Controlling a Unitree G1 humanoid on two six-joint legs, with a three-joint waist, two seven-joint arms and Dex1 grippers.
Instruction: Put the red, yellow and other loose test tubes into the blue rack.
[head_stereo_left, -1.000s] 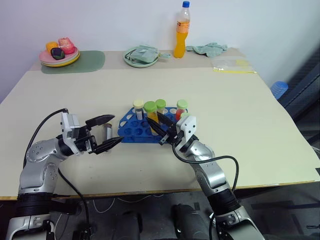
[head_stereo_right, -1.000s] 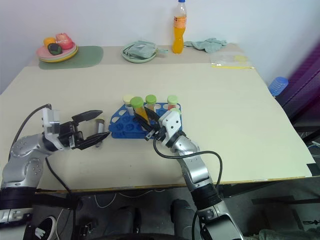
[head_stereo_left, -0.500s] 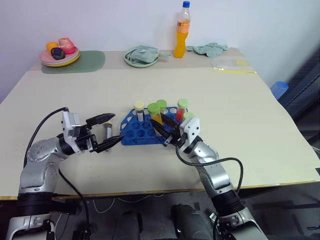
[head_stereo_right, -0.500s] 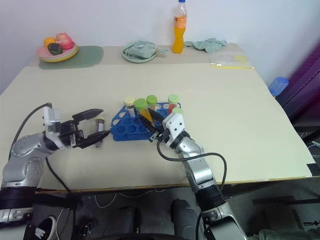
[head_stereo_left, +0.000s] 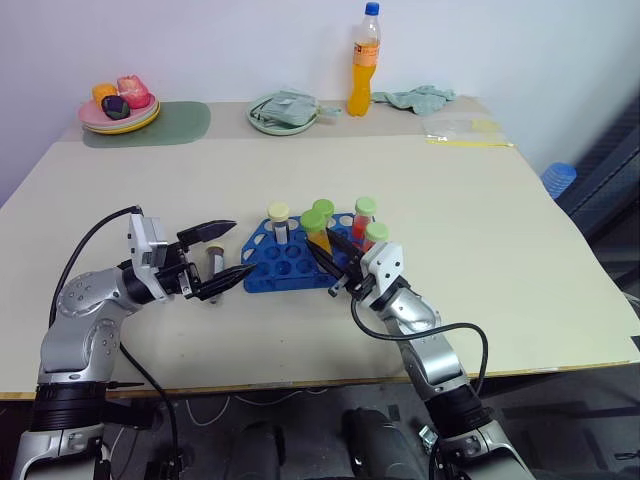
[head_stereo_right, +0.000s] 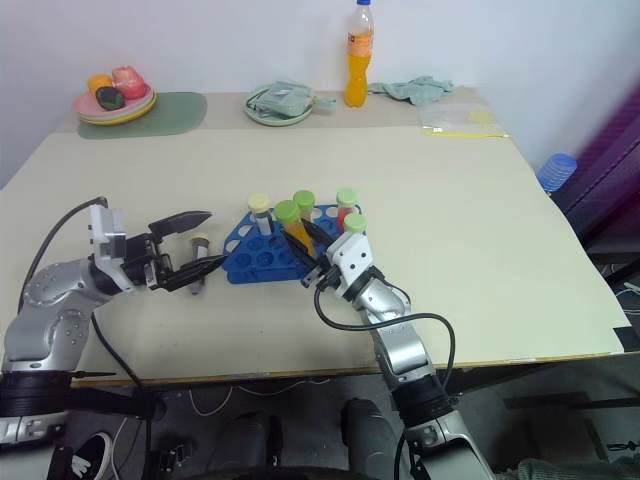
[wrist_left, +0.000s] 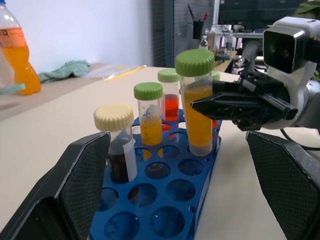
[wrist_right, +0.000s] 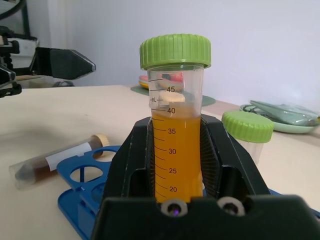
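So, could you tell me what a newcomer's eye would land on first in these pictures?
Probably the blue rack at mid-table, with capped tubes standing in it, and the right gripper shut on a green-capped tube of yellow liquid over it. Next, the open left gripper to the rack's left, well above a loose dark tube lying on the table. At the far edge stands an orange drink bottle.

1. I see an office or lab room: a beige table (head_stereo_left: 480, 200) against a plain white wall (head_stereo_left: 200, 40).
2. Beyond my rig, desks (wrist_left: 235, 37) with a pen cup (wrist_left: 199, 29).
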